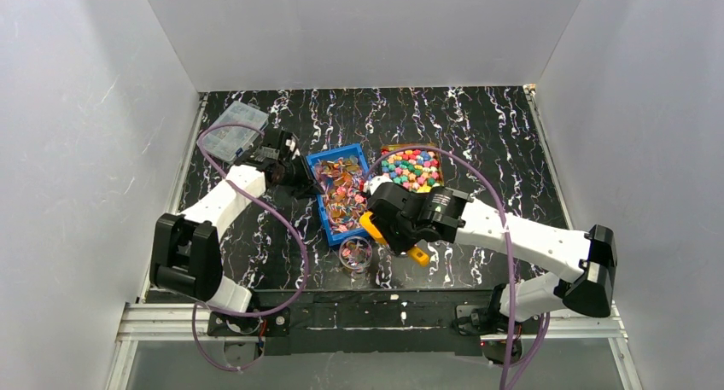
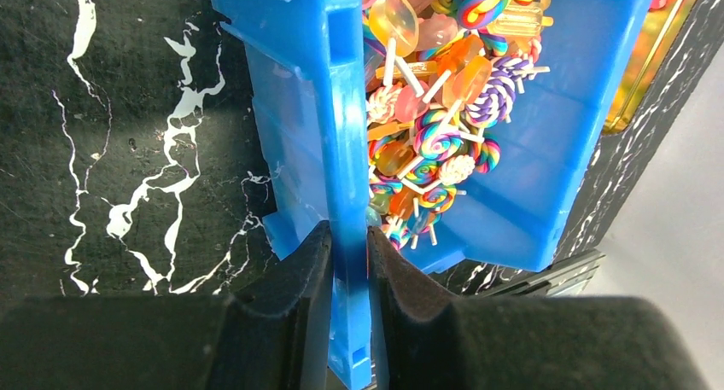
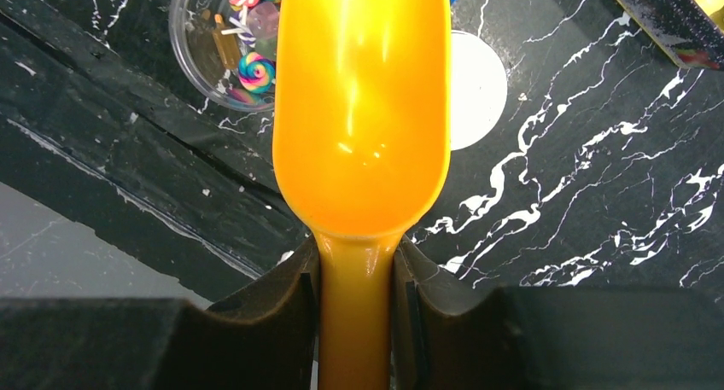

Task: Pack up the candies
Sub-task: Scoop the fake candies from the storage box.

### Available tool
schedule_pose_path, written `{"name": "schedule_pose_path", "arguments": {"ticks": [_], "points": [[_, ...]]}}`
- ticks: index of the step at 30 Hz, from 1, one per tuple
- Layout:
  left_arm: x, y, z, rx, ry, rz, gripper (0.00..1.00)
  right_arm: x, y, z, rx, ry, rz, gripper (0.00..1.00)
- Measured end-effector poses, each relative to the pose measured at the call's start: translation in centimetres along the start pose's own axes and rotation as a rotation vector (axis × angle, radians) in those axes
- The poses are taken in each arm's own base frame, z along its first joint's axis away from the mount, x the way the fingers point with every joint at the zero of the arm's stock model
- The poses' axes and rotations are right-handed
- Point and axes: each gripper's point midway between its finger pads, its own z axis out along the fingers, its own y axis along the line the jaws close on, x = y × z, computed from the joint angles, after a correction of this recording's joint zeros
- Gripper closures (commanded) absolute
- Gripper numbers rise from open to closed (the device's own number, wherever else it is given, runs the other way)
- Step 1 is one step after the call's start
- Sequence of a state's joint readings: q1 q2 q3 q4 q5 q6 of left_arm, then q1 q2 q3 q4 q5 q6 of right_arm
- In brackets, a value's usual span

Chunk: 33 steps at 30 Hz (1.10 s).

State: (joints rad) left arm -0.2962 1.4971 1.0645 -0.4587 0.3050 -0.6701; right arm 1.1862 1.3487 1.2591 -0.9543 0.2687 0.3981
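Shiny lollipop-style candies (image 2: pixel 435 91) fill a blue bin (image 2: pixel 341 108) at mid-table (image 1: pixel 341 150). Bright rounded candies (image 1: pixel 411 170) fill a yellow-rimmed tray to its right. My left gripper (image 2: pixel 348 245) is shut on the blue bin's left wall, one finger inside and one outside. My right gripper (image 3: pixel 357 270) is shut on the handle of an orange scoop (image 3: pixel 363 108); the scoop's bowl is empty. It hovers near a clear round cup (image 3: pixel 224 49), which holds a few candies and stands in front of the bin (image 1: pixel 356 255).
A white round lid (image 3: pixel 474 90) lies on the table beside the cup, partly under the scoop. A clear compartment box (image 1: pixel 236 121) sits at the back left. White walls enclose the black marbled table on three sides.
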Motion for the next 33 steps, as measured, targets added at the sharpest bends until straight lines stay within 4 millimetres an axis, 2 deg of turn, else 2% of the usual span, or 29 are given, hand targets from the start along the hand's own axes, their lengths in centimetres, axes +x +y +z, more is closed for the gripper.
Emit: {"name": "schedule_pose_path", "arguments": {"ticks": [13, 21, 26, 33], "points": [[0.2, 0.0, -0.1, 0.098, -0.126, -0.160, 1.00, 0.0, 1.4, 0.5, -0.028, 0.103, 0.026, 0.99], [1.2, 0.2, -0.8, 0.149, -0.197, -0.289, 1.00, -0.7, 2.0, 1.3, -0.009, 0.185, 0.032, 0.99], [2.0, 0.4, -1.3, 0.163, -0.233, -0.351, 1.00, -1.0, 1.2, 1.8, 0.022, 0.247, 0.052, 0.99], [2.1, 0.3, -1.3, 0.162, -0.264, -0.374, 1.00, -1.1, -0.4, 2.8, 0.065, 0.342, 0.081, 0.99]]}}
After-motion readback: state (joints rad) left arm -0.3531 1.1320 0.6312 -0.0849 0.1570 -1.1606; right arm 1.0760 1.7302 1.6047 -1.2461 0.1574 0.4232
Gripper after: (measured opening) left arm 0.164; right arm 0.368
